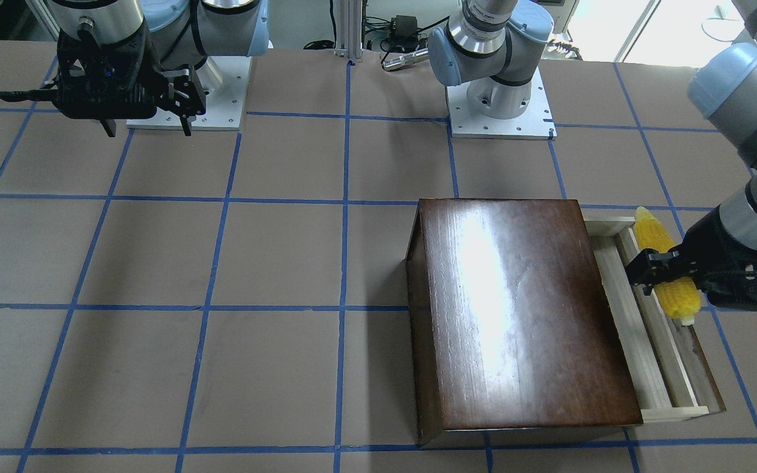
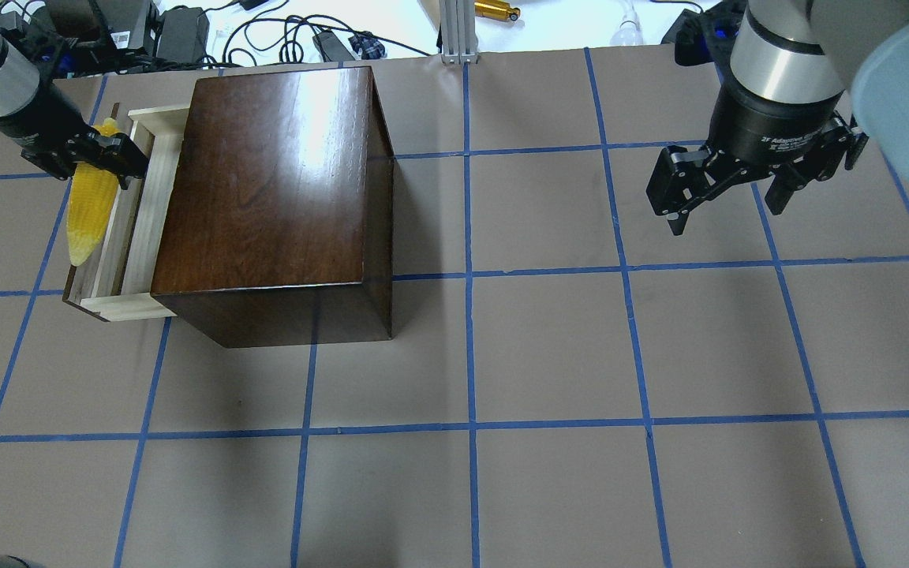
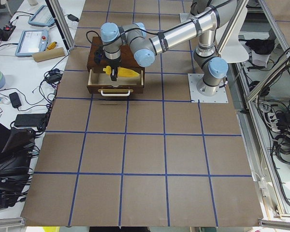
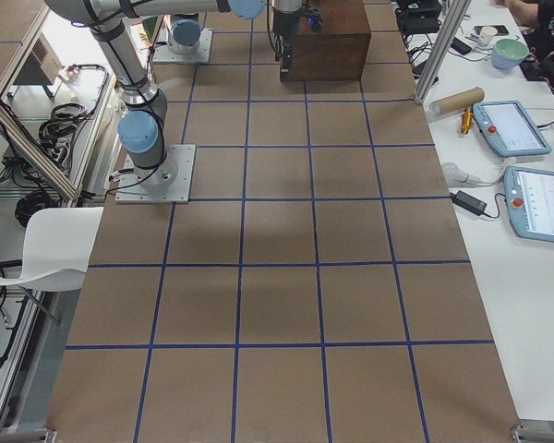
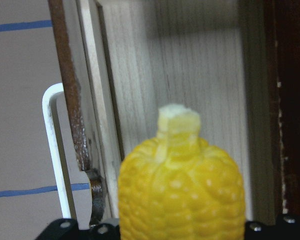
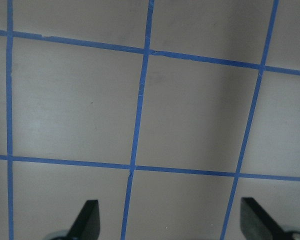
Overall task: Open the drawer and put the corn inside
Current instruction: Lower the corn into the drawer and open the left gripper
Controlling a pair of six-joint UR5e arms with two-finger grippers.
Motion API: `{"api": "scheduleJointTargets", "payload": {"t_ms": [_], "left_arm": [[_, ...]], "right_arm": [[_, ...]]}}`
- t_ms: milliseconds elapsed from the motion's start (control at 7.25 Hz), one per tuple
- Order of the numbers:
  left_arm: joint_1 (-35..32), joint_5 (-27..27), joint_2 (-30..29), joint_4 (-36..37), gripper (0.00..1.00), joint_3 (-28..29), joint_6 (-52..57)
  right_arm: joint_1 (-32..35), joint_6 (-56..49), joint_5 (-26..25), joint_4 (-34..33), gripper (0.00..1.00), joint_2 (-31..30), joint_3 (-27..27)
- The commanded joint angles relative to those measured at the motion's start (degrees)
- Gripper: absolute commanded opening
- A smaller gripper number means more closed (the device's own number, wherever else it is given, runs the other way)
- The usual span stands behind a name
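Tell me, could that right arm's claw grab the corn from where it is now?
Probably not easily. The right claw hangs open over bare table; the dark box stands between it and the corn, which the left claw grips above the open drawer on the far side.

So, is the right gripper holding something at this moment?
No, the right gripper is wide open, and only the taped table shows in its gap.

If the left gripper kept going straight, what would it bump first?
Probably the drawer floor: the left gripper points down into it, and its corn would touch first.
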Motion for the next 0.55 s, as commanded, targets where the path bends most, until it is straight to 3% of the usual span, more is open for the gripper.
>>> {"api": "scheduleJointTargets", "payload": {"t_ms": [0,414], "left_arm": [[0.0,0.0,0.0,0.0,1.00,0.1,-0.1],[-0.1,0.3,1.0,-0.2,1.00,0.6,0.0]], "right_arm": [[0.0,0.0,0.0,0.0,1.00,0.1,0.0],[0.0,0.0,0.0,0.0,1.00,0.0,0.0]]}}
